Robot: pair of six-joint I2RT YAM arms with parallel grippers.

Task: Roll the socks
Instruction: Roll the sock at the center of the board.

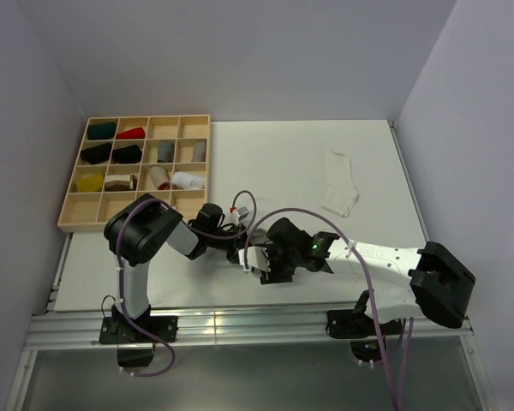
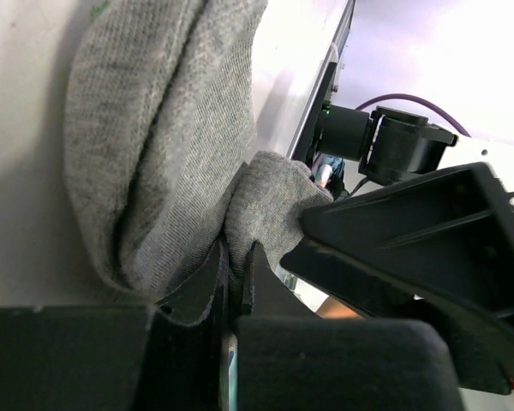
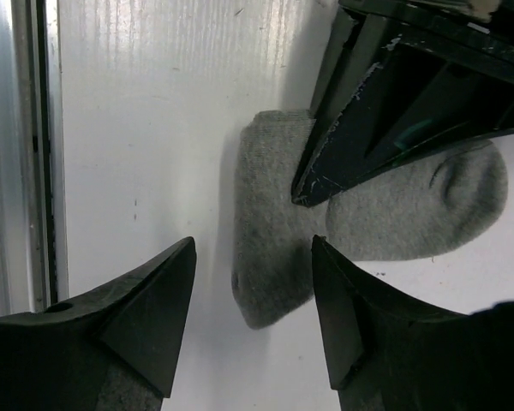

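The grey sock lies bunched on the white table near the front edge; its stripes do not show. My left gripper is shut on a fold of it. In the right wrist view the grey sock lies folded between and just ahead of my open right gripper, with the left gripper's finger on top of it. From above, both grippers meet over the sock, which is mostly hidden: left gripper, right gripper. The white sock lies flat, far right of centre, untouched.
A wooden compartment tray stands at the back left, holding several small cloth bundles in red, yellow, green, black, grey and white. The table's front edge and metal rail run just beside the right gripper. Cables loop over both arms.
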